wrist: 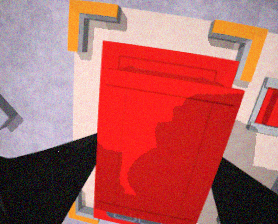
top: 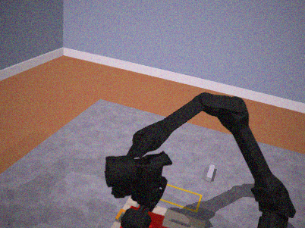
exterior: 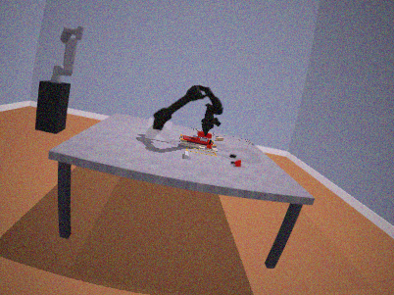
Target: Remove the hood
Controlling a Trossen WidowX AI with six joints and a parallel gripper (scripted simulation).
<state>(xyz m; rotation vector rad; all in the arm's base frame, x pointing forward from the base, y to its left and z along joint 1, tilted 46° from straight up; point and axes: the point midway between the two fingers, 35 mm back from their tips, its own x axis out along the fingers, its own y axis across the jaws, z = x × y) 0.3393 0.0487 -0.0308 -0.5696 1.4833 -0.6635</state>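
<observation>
The hood [wrist: 135, 115] [exterior: 204, 134] is a flat red panel. It is raised above the red toy car [wrist: 165, 52] [exterior: 188, 139], whose front end shows beyond the hood's edge in the wrist view. My gripper [wrist: 156, 149] is shut on the hood, with one black finger against each side. In the top view the fingertips are hidden low in the frame. The marked area is a yellow outline [top: 184, 189] on the table [top: 76, 154], beside the car's pale base. Its near side is partly hidden by the arm in the top view.
Orange-and-grey corner brackets [wrist: 95, 11] [wrist: 240, 31] stand on the car's pale base [wrist: 86, 100]. A grey-framed red part [wrist: 265, 107] is at the right in the wrist view. A small white block [top: 210, 172] [exterior: 186, 154] and a small red part [exterior: 237, 163] lie on the table.
</observation>
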